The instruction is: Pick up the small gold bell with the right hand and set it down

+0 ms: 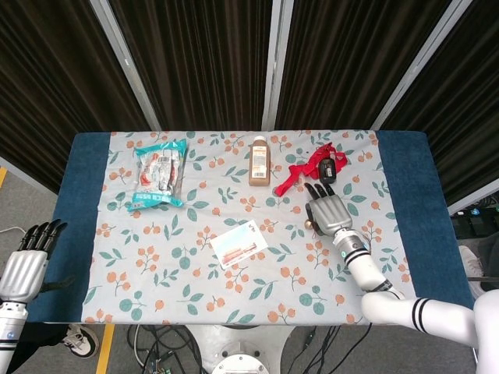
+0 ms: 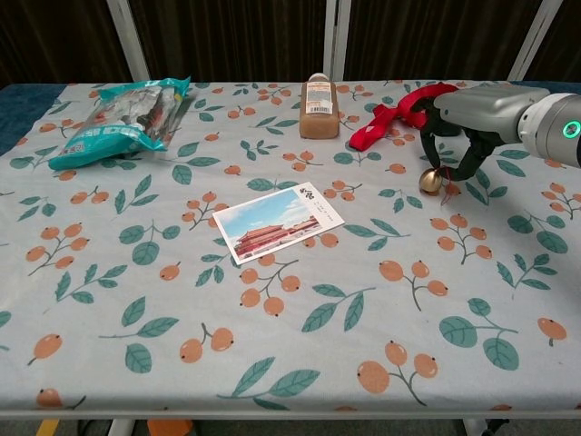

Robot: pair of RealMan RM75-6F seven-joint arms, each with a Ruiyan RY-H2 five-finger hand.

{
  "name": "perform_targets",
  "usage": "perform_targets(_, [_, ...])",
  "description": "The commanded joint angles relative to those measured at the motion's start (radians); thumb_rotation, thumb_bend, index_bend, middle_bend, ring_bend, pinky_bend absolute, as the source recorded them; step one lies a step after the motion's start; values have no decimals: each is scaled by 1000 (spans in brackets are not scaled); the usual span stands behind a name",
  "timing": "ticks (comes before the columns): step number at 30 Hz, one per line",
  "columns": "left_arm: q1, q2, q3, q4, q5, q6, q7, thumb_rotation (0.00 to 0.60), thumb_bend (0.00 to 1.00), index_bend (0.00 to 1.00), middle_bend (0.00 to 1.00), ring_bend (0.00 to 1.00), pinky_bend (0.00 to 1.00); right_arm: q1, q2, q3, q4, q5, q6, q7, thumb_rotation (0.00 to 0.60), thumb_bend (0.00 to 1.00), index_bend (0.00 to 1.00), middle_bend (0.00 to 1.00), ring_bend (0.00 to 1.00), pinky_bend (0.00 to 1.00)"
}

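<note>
The bell [image 2: 430, 180] is shiny gold metal. The right hand [image 2: 472, 116] has a smooth matt grey shell with black fingers [image 2: 427, 145]. The tablecloth [image 2: 136, 300] is matt printed cloth. The snack bag [image 2: 113, 121] is glossy crinkled plastic, the postcard [image 2: 279, 221] smooth paper, the ribbon [image 2: 386, 116] red cloth.

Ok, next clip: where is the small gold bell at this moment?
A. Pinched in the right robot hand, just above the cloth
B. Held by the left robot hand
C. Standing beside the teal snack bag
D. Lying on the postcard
A: in the chest view the small gold bell hangs between the fingers of the right robot hand, apparently just clear of the tablecloth, far from the postcard.
</note>
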Motion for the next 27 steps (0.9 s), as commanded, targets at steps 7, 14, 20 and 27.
perform_targets(7, [-1, 2, -1, -4, 1, 1, 4, 600, 21, 56, 32, 0, 36, -49, 157, 58, -200, -218, 65, 198, 600, 357, 688, 0, 0, 0])
perform_targets(14, [-2, 8, -2, -18, 4, 5, 16, 600, 20, 56, 32, 0, 36, -98, 305, 160, -353, -313, 38, 568, 600, 354, 694, 16, 0, 0])
perform_targets(20, [-7, 5, -1, -20, -1, -9, 23, 600, 21, 56, 32, 0, 36, -107, 244, 139, -243, -317, 227, 215, 600, 376, 700, 42, 0, 0])
perform_targets(27, [-9, 1, 0, -18, -3, -13, 22, 600, 21, 56, 32, 0, 36, -116, 259, 155, -307, -364, 189, 354, 600, 383, 720, 41, 0, 0])
